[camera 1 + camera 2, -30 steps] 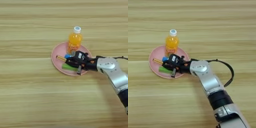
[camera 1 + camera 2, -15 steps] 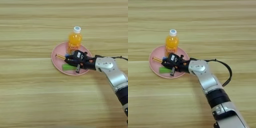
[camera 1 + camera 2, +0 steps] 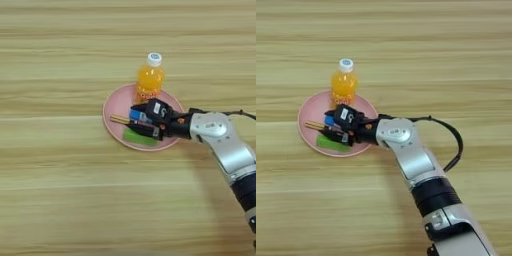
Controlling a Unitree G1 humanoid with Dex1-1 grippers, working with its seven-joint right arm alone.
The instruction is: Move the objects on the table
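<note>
left eye: pink plate (image 3: 112, 107) holds green bar (image 3: 140, 138), screwdriver (image 3: 120, 120), blue tube (image 3: 136, 115), bottle (image 3: 150, 79) at its back rim; table (image 3: 60, 200) wide open around | right eye: gripper (image 3: 332, 126) over plate, grip hard to tell

Upright orange-drink bottle (image 3: 150, 81), blue tube (image 3: 135, 115), amber-handled screwdriver (image 3: 120, 120), flat green bar (image 3: 140, 138) on wooden table (image 3: 55, 185).

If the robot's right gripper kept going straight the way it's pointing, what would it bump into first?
Probably the blue tube and the screwdriver, right at the tips of the right gripper, which points left across the pink plate. How high it sits over them is unclear.
</note>
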